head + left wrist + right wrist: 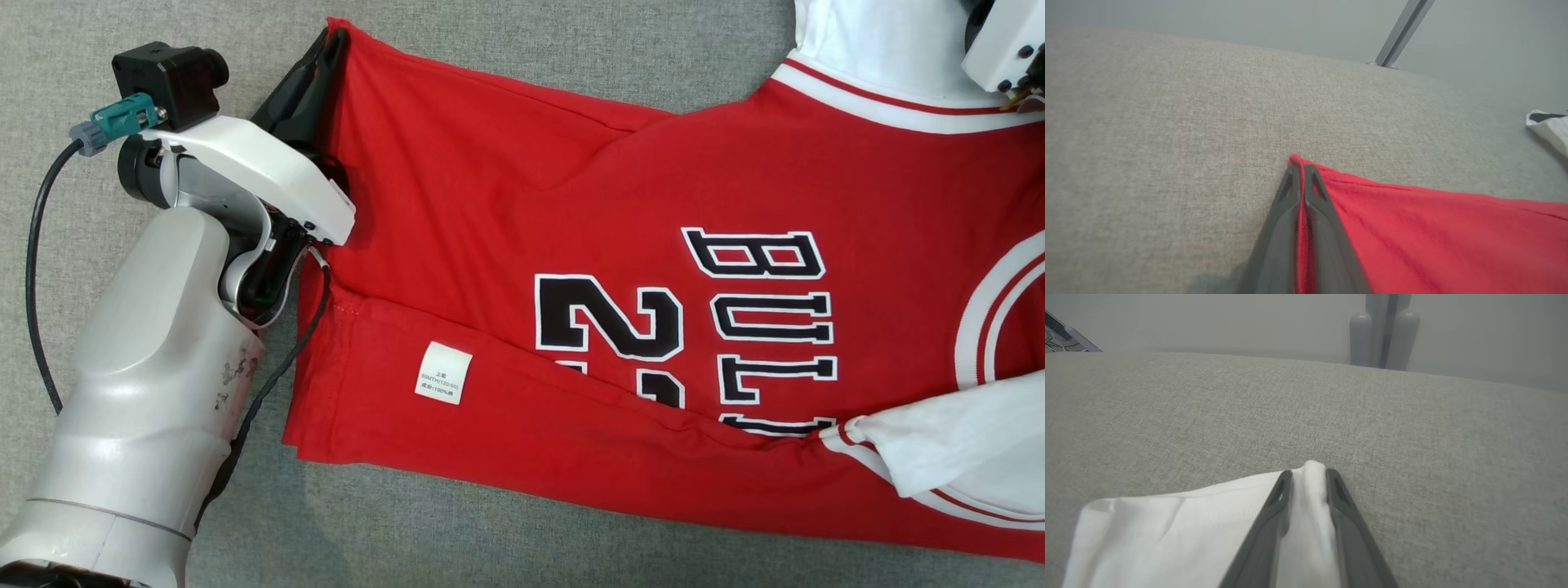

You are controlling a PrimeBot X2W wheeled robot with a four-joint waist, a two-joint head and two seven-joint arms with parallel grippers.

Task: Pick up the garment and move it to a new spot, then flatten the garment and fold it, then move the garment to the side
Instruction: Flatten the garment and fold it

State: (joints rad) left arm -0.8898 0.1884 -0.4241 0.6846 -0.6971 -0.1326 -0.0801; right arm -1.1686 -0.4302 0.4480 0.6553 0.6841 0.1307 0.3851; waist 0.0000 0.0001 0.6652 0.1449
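The garment is a red jersey with white sleeves and black-and-white lettering. It lies spread on the grey fabric surface, with its near edge folded over. My left gripper is at the jersey's far left corner, shut on the red hem. In the left wrist view that gripper pinches a thin red edge of the garment. My right gripper is closing on a raised fold of the white sleeve between its fingers. The right wrist housing sits over the white sleeve at the top right.
Grey fabric surface extends on every side of the jersey. A white care label shows on the folded edge. A metal bar and grey posts stand beyond the far edge. My left arm's black cable loops at the left.
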